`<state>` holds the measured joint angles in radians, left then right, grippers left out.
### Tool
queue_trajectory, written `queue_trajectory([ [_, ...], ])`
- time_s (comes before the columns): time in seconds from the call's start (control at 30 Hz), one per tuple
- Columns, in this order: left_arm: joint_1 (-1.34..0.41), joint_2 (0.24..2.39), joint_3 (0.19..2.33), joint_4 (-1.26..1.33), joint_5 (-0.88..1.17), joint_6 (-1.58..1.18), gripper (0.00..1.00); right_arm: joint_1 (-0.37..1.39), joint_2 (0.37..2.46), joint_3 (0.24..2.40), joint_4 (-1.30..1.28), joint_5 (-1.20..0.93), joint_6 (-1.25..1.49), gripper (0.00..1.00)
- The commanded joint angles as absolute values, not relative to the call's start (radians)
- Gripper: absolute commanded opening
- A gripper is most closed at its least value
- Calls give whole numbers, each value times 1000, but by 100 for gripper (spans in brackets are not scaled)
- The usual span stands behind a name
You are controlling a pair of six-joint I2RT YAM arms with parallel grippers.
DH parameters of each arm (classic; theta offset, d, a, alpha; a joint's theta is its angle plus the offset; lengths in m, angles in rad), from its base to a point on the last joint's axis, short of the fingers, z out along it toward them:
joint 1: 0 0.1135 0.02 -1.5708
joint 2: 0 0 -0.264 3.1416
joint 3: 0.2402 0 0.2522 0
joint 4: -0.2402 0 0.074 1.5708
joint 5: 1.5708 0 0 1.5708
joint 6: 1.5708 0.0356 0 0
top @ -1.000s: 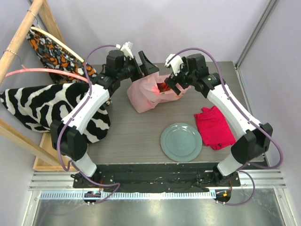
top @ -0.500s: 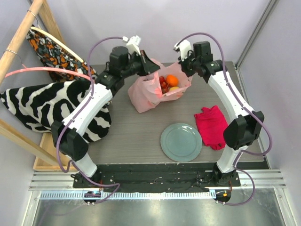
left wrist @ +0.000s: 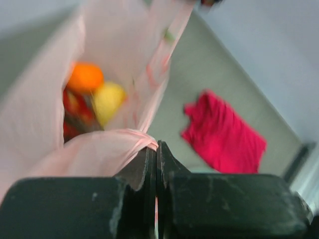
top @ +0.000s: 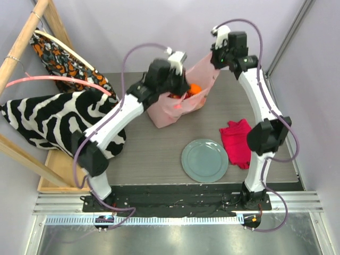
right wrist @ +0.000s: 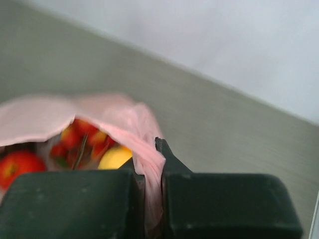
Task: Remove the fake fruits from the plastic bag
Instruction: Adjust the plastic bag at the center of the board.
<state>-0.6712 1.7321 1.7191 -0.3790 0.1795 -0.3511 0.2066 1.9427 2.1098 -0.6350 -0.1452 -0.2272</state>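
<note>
left arm: it reaches from its base up and across to the back middle of the table, elbow bent. the left gripper [top: 179,87] sits at the near-left rim of the thin translucent pale-pink plastic bag [top: 163,112]. in its wrist view the black fingers [left wrist: 142,167] are pressed together with a fold of the rim pinched between them.

right arm: it stands tall along the right side, forearm stretched toward the back wall. the right gripper [top: 217,59] hangs above the table at the bag's far-right corner, which is drawn up into a peak. its fingers [right wrist: 174,167] are clamped on a strip of the pink film.

the bag's base rests on the grey wood-grain table [top: 143,154], at the back middle, with its mouth stretched open between the two grippers. all the fruit is inside: a round orange fruit [left wrist: 85,77], a yellow plastic lemon [left wrist: 108,99], a round red fruit [right wrist: 17,167] and small red-yellow cherries [right wrist: 82,133], all blurred.

room and surface: a wooden rack [top: 21,42] and a zebra-striped fabric [top: 48,119] are left of the table. a round grey-green plate [top: 205,160] lies near the front edge, with a folded magenta-red cloth [top: 239,143] just beside it on the right.
</note>
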Motion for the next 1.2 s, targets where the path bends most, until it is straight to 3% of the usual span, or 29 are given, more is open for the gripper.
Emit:
queue_trajectory([
  [0.0,-652,1931,2163,-431,14,-116,0,100,2141,2463,-508,-140,-42,1],
  [0.07,-644,1989,2308,-386,-131,-28,0,75,2251,2659,-451,-144,39,1],
  [0.13,-609,2040,2411,-336,-169,57,0,48,2278,2717,-358,-150,77,1],
  [0.3,-557,2027,2497,-311,-91,159,0,18,2064,2484,-209,-135,116,1],
  [0.4,-561,1977,2459,-469,101,163,0,-28,1836,2191,-213,-205,121,1],
  [0.43,-568,1927,2423,-553,139,161,0,-37,1769,1993,-209,-216,97,1],
  [0.57,-603,1731,1933,-637,265,112,0,-37,1443,1477,-221,-221,-44,1],
  [0.67,-623,1602,1696,-588,294,6,0,-37,1272,1179,-300,-219,-106,2],
  [0.7,-630,1583,1601,-583,307,-24,0,-37,1243,1134,-328,-221,-115,19],
  [0.8,-640,1536,1514,-571,331,-103,0,-34,1160,1120,-458,-325,-161,55],
  [0.93,-640,1523,1522,-549,304,-162,0,-3,1094,1313,-571,-416,-213,70],
  [1.17,-640,1525,1560,-535,302,-276,0,236,1088,1456,-634,-393,-296,74],
])
